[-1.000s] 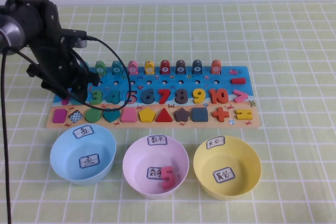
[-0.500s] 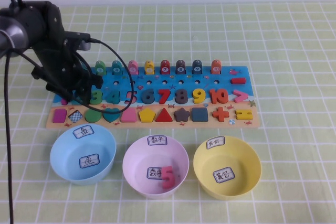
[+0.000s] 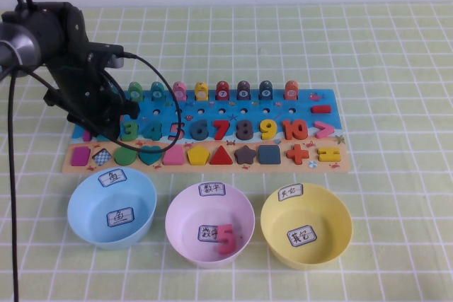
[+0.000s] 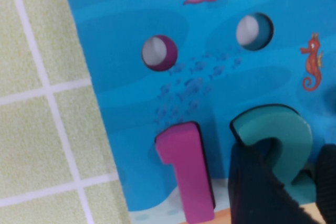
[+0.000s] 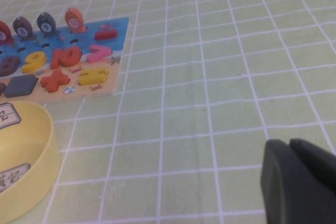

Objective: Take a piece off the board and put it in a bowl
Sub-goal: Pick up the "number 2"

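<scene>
The teal numeral 2 [image 4: 273,129] sits in its slot at the left end of the blue board [image 3: 233,112], beside a magenta 1 [image 4: 186,171]. My left gripper [image 3: 112,126] is down over that spot and hides the 2 in the high view. In the left wrist view, the left gripper [image 4: 289,156] has its dark fingers [image 4: 252,192] close against either side of the 2's lower part. The pink-lilac bowl [image 3: 185,210] stands in front of the board's middle and holds a pink-red 5 [image 3: 226,238]. My right gripper [image 5: 294,153] is shut and empty over bare tablecloth, outside the high view.
A light blue bowl [image 3: 92,203] stands left of the pink bowl and a yellow bowl [image 3: 333,210] stands right of it. The green 3 [image 3: 129,130] is just right of my left gripper. The left arm's cable [image 3: 166,97] loops over the board's left part.
The left arm shifted slightly down and to the right over the board's left end, then held nearly still. The bowls and the other pieces have not moved.
</scene>
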